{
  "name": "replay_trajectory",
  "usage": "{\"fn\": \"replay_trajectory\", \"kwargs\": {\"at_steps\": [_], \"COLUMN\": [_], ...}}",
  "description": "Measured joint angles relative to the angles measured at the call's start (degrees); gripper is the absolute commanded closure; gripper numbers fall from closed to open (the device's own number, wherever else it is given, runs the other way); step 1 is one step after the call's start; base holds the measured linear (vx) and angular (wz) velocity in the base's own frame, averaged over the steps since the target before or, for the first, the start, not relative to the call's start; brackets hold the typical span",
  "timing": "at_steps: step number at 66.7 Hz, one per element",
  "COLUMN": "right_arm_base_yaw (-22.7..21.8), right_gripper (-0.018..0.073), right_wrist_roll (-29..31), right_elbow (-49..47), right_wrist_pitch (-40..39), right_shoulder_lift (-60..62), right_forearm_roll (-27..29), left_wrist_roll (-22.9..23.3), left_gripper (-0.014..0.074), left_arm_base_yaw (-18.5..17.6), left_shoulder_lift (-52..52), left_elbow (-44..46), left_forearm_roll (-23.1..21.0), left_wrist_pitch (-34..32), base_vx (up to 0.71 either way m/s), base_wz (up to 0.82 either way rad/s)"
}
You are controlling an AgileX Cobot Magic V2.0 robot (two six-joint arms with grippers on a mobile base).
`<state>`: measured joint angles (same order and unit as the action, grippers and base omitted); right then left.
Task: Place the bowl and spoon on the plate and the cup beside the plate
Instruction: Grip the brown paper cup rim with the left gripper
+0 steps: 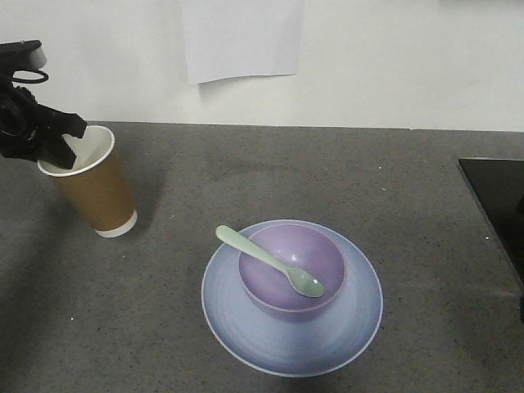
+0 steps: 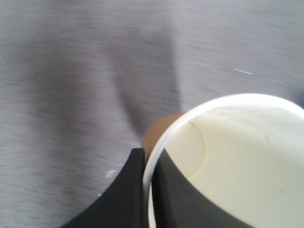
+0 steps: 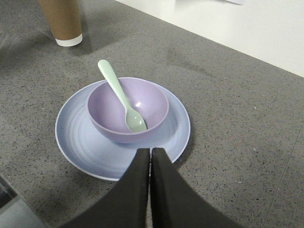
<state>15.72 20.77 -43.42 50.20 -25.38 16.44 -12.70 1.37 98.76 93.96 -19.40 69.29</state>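
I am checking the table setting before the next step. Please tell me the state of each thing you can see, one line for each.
paper cup: tilted above the table, apart from the plate, rim pinched by the left gripper.
bowl: upright on the plate.
spoon: in the bowl, handle resting over the rim.
plate: flat on the table.
left gripper: shut on the cup's rim.
right gripper: shut, empty.

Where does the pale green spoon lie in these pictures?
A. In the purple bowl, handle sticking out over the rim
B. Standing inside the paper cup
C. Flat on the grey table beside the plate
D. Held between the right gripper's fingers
A: the spoon has its scoop down in the bowl, and its handle leans over the bowl's rim above the plate.
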Motion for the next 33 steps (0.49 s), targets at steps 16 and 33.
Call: {"fn": "replay_trajectory", "kwargs": {"at_steps": [16,33], "right_arm_base_yaw": [0.0,0.0], "right_gripper": [0.0565,0.0565], "right_wrist_roll": [0.0,0.0], "right_elbow": [0.0,0.0], "right_wrist_pitch": [0.0,1.2], "right_shoulder_lift": [0.0,0.0], "right_forearm_roll": [0.1,0.1], "left_wrist_roll": [-2.4,-2.4], "left_gripper": [0.0604,0.0604], "left_arm_base_yaw": [-7.0,-11.6], "left_shoulder_lift": [-5.9,-6.7], "left_elbow": [-2.8,-9.2], "left_forearm_roll": [-4.3,-2.6], "left_wrist_pitch": [1.8,2.1], "base_vx": [0.0,0.0], "base_wz": [0.0,0.0]}}
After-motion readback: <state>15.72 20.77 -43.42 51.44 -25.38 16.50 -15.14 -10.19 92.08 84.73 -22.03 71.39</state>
